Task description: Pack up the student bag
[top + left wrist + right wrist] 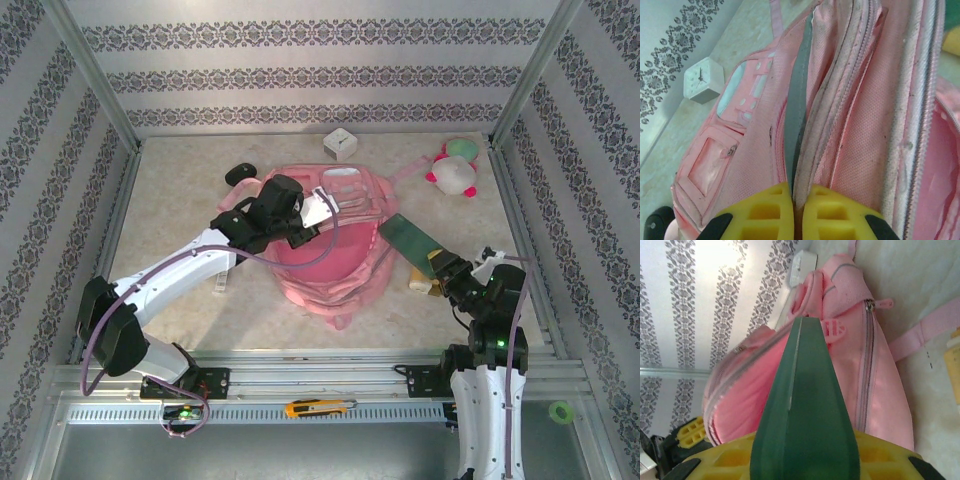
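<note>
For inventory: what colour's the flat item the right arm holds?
Dark green flat item; best in right wrist view.

Beside the student bag's [330, 265] far-left corner, a black object [655, 225] is cut off by the picture's edge. From above it is too small to be identified. The bag's opening is partly covered by the left arm [190, 265]. To the bag's right, a pale yellow item [952, 365] is cropped at the edge, and the green book's [805, 405] held end is hidden inside the right gripper [805, 462].

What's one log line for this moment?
left end effector: shut on rim of student bag | right end effector: holding green book | book: outside bag
</note>
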Robot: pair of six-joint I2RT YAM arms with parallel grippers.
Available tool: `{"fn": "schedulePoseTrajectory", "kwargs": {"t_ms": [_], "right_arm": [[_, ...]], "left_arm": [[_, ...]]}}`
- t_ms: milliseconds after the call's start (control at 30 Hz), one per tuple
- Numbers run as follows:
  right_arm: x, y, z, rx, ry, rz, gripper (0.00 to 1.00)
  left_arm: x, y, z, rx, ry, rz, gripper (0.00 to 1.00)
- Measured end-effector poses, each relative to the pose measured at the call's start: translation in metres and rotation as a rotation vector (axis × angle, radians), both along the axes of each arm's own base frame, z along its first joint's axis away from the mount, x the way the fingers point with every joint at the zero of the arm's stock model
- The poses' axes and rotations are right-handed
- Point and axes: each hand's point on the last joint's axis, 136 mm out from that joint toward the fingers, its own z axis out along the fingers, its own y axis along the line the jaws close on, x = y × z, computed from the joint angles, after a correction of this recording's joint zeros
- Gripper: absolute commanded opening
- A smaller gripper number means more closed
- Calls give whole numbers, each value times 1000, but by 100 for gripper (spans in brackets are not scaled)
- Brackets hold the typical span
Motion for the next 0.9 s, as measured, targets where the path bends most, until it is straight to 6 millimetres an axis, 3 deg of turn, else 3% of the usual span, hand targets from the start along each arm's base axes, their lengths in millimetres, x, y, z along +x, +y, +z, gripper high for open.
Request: {"fn": "schedulePoseTrajectory", "kwargs": {"t_ms": [333,633,900], "right_arm": [[-10,44,3,33,-10,191,20],[6,100,-23,6,13,299,20],[22,139,-34,-16,-40,226,20]], "left_arm": [[2,-3,10,-86,90,84,0],[10,-7,12,-130,143,143,0],[12,-9,16,-177,185,171,0]]}}
